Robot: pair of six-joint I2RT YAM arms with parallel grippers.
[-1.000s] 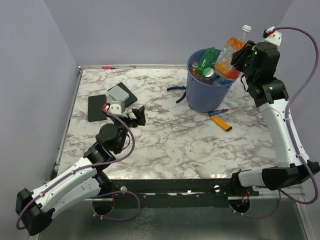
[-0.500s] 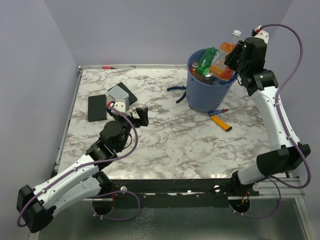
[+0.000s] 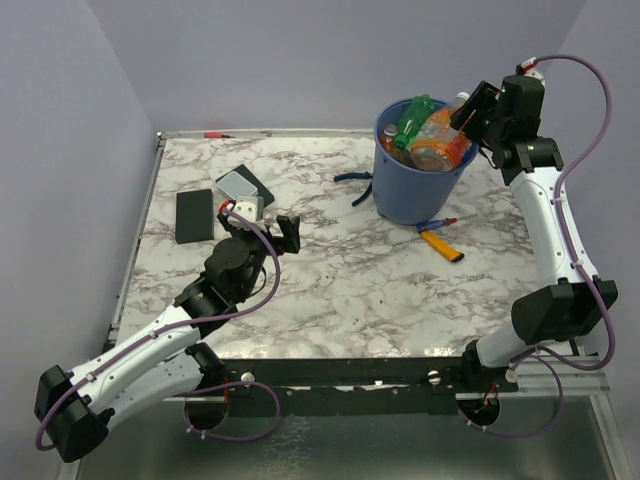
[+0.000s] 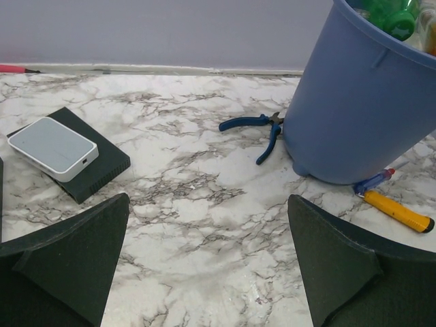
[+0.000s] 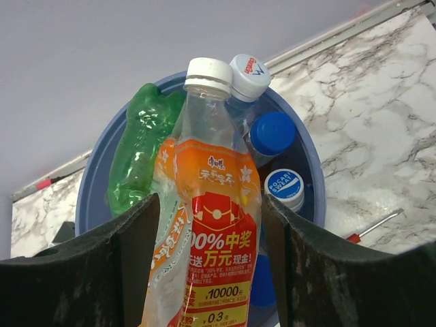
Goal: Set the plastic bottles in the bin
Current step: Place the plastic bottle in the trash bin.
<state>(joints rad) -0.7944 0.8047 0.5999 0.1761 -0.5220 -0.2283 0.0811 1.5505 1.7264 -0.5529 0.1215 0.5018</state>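
The blue bin [image 3: 405, 195] stands at the table's back right, filled to the rim with bottles, among them a green one [image 3: 413, 115]. My right gripper [image 3: 470, 110] is over the bin, opening around an orange-labelled clear bottle [image 3: 436, 143] that is tilted onto the pile. In the right wrist view the gripper [image 5: 210, 204] flanks that white-capped bottle [image 5: 214, 218] above the bin's rim [image 5: 92, 197], beside the green bottle [image 5: 136, 157] and blue-capped bottles [image 5: 272, 133]. My left gripper [image 3: 283, 232] is open and empty over the marble, left of centre; in its wrist view [image 4: 208, 204] it faces the bin [image 4: 361, 116].
A flat black slab [image 3: 194, 215] and a white box on a dark block [image 3: 238, 185] lie at the left. Blue pliers [image 3: 352, 178] lie by the bin's left foot. An orange-handled tool [image 3: 441, 244] lies in front of the bin. A red pen [image 3: 212, 134] lies at the back edge.
My right gripper has lowered the orange-labelled bottle from high above the bin down onto the pile. My left arm has crept slightly forward and right.
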